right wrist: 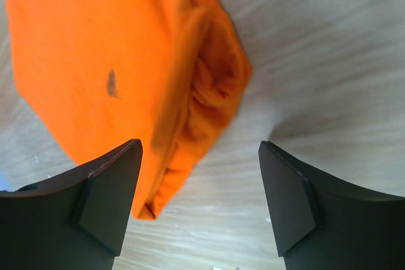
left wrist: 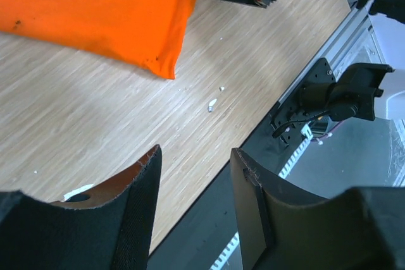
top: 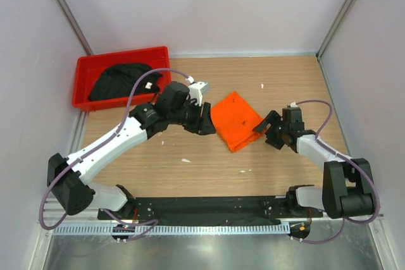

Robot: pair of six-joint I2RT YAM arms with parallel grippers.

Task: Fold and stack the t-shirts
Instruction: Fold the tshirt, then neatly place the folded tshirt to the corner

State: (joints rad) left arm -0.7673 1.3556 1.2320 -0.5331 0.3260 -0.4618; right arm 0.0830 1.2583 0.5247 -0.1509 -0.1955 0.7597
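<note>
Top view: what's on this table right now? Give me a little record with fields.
Orange t-shirt: folded, on the table between the claws
Black t-shirt: bunched inside the red bin, far left
Left claw: open, empty, beside the orange one
Right claw: open, empty, facing its folded edge
Stack: not yet made

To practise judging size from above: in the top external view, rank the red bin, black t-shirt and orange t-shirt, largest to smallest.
1. red bin, clearly largest.
2-3. black t-shirt and orange t-shirt cover similar areas; too close to rank.
</note>
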